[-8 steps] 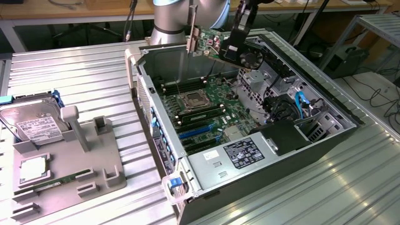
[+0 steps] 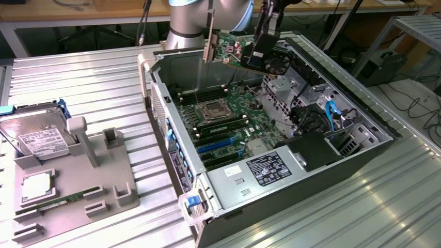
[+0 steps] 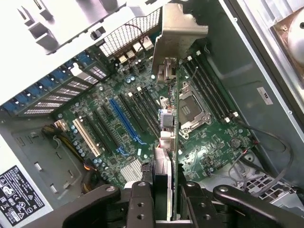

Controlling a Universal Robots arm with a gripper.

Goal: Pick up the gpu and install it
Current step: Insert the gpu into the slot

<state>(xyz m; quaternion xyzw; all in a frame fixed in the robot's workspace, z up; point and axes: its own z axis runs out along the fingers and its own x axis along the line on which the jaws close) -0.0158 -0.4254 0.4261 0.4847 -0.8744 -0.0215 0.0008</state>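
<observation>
The gpu (image 2: 230, 49), a green card with a silvery end bracket, hangs tilted in the air over the far end of the open computer case (image 2: 358, 111). My gripper (image 2: 261, 54) is shut on its dark block end, well above the motherboard (image 2: 224, 121). In the wrist view the gpu (image 3: 169, 123) appears edge-on between my two dark fingers (image 3: 141, 206), with its bracket pointing away over the board's expansion slots (image 3: 124, 121) and processor socket (image 3: 190, 111). The card touches nothing but the gripper.
A grey fixture plate (image 2: 110, 191) on the exterior view's left carries a silver hard drive (image 2: 34, 137), a processor chip (image 2: 36, 187) and a narrow green memory stick (image 2: 65, 199). The power supply (image 2: 265, 173) fills the case's near end. Blue cables (image 2: 331, 116) run beside it.
</observation>
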